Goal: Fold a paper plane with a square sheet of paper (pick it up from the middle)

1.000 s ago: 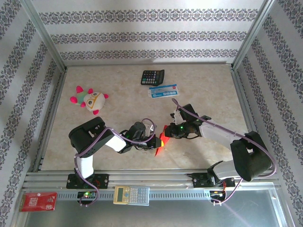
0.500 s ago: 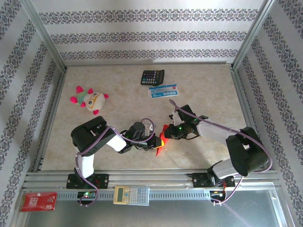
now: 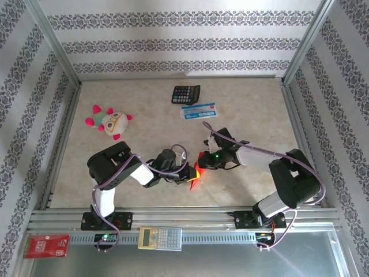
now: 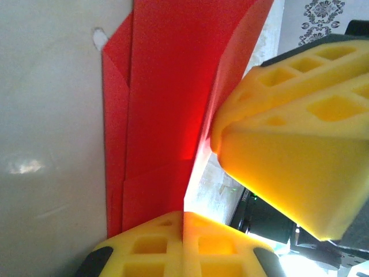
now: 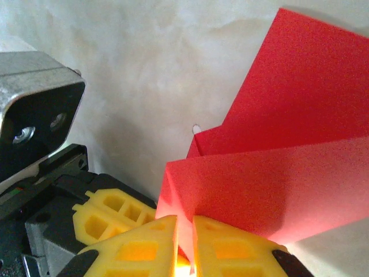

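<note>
The red sheet of paper (image 3: 194, 182), folded into stacked layers, stands on edge between my two grippers at the table's middle front. My left gripper (image 4: 183, 216) is shut on the lower edge of the paper (image 4: 164, 104); in the top view it (image 3: 188, 173) comes in from the left. My right gripper (image 5: 184, 234) is pinched on a raised flap of the paper (image 5: 271, 190), a thin slit left between its yellow fingers; from above it (image 3: 202, 163) meets the paper from the right. Its yellow fingers (image 4: 288, 144) loom close in the left wrist view.
A black calculator (image 3: 185, 93) and a blue-white packet (image 3: 199, 111) lie at the back. A plush toy (image 3: 109, 122) sits at the left. On the front rail are a beige calculator (image 3: 160, 237) and a small red packet (image 3: 46, 246). Patterned walls enclose the table.
The right arm's elbow has swung left and nearer the paper, and the right jaws have narrowed onto the flap. The left gripper has stayed shut in place.
</note>
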